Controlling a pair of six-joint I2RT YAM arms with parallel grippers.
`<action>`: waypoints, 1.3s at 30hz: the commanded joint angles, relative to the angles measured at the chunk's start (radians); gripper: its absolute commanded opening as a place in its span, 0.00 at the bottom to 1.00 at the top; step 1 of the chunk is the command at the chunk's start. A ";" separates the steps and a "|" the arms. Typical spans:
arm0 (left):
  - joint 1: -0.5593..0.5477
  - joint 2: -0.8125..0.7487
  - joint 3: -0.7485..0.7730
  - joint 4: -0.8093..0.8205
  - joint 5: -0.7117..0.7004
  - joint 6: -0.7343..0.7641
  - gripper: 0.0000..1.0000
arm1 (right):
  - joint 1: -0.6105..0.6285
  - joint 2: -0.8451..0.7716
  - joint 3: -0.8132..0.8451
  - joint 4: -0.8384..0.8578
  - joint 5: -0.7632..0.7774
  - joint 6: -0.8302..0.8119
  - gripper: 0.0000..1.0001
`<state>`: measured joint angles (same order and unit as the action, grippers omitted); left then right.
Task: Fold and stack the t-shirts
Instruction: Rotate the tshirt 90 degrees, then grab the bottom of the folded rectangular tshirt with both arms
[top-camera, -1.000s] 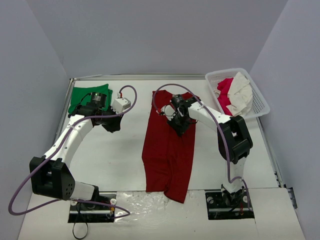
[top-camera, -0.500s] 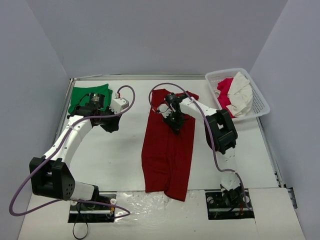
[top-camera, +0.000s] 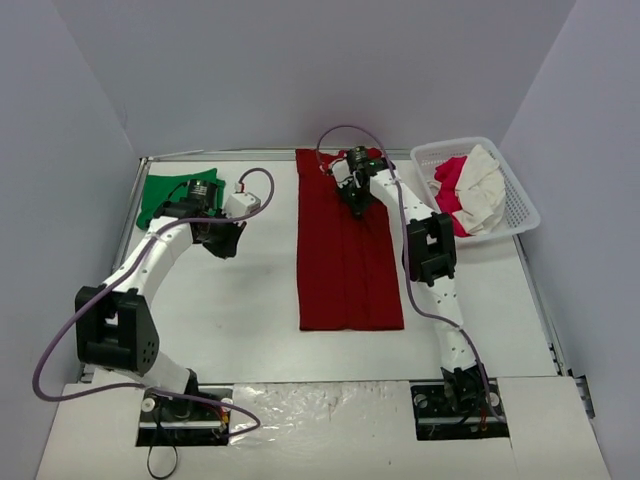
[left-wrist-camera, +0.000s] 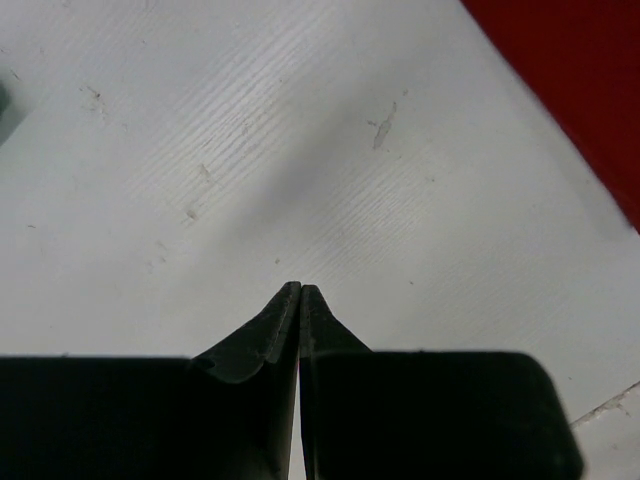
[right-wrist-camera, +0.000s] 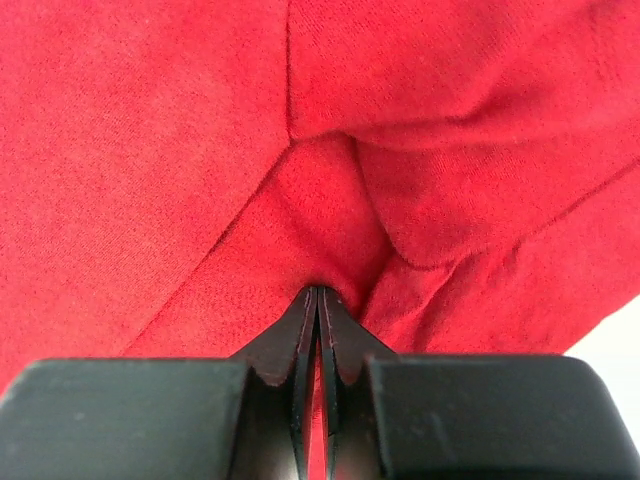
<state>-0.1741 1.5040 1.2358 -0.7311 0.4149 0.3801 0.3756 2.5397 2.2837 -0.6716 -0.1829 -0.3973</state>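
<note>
The dark red t-shirt (top-camera: 350, 270) lies flat as a long narrow rectangle in the middle of the table, running from the far edge toward the front. My right gripper (top-camera: 357, 200) is over its far part, shut on a pinch of the red cloth (right-wrist-camera: 200, 150), which bunches in folds around the right gripper's tips (right-wrist-camera: 317, 290). The bright green t-shirt (top-camera: 165, 190) lies folded in the far left corner. My left gripper (top-camera: 225, 243) hovers just right of it over bare table, shut and empty; in the left wrist view the left gripper's tips (left-wrist-camera: 300, 286) meet, and the red shirt's edge (left-wrist-camera: 580, 80) shows at upper right.
A white mesh basket (top-camera: 520, 200) at the far right holds white and pink cloth (top-camera: 470, 190). Grey walls close in the table on three sides. A crinkled plastic sheet (top-camera: 310, 410) lies between the arm bases at the near edge.
My right arm has reached toward the far edge, dragging the red t-shirt with it; the shirt went from slanted and rumpled to straight and flat. The left gripper has hardly moved.
</note>
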 joint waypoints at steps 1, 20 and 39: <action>0.008 0.033 0.076 -0.004 -0.034 0.005 0.02 | -0.015 0.120 0.132 0.009 0.013 -0.029 0.00; 0.008 0.029 0.111 -0.034 -0.059 0.029 0.03 | 0.009 -0.232 -0.114 0.119 -0.069 -0.114 0.22; -0.367 -0.159 0.073 -0.160 -0.332 0.074 0.16 | -0.088 -1.395 -1.173 0.104 0.001 -0.060 1.00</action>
<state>-0.4541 1.3392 1.3483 -0.8532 0.1848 0.4656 0.3614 1.2228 1.1858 -0.5514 -0.1390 -0.4908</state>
